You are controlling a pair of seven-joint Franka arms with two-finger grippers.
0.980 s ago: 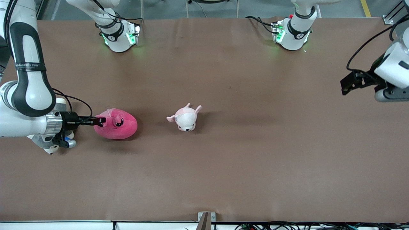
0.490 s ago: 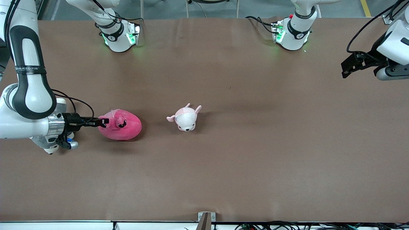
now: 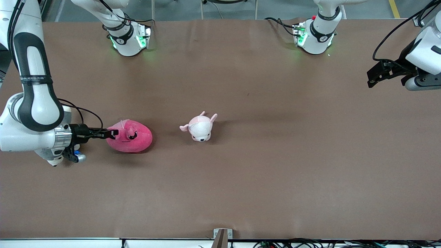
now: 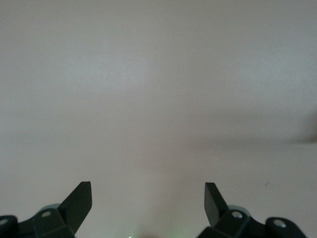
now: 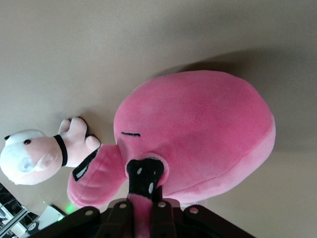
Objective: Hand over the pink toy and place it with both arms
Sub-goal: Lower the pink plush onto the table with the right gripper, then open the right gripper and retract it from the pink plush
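Observation:
The pink toy [image 3: 131,136], a round hot-pink plush with black angry eyes, lies on the brown table toward the right arm's end. My right gripper [image 3: 111,133] is shut on a nub at the toy's edge; the right wrist view shows the toy [image 5: 198,134] filling the frame with pink plush pinched between the closed fingers [image 5: 146,218]. My left gripper [image 3: 371,80] is open and empty, held up over the table's edge at the left arm's end; in the left wrist view its fingertips [image 4: 79,201] stand wide apart over bare surface.
A smaller pale pink-and-white plush animal [image 3: 200,126] lies near the table's middle, beside the pink toy toward the left arm's end; it also shows in the right wrist view [image 5: 42,151]. The two arm bases [image 3: 128,38] stand at the table's back edge.
My right gripper has dragged the pink toy a little toward the table's middle. My left gripper has shifted slightly at its end of the table.

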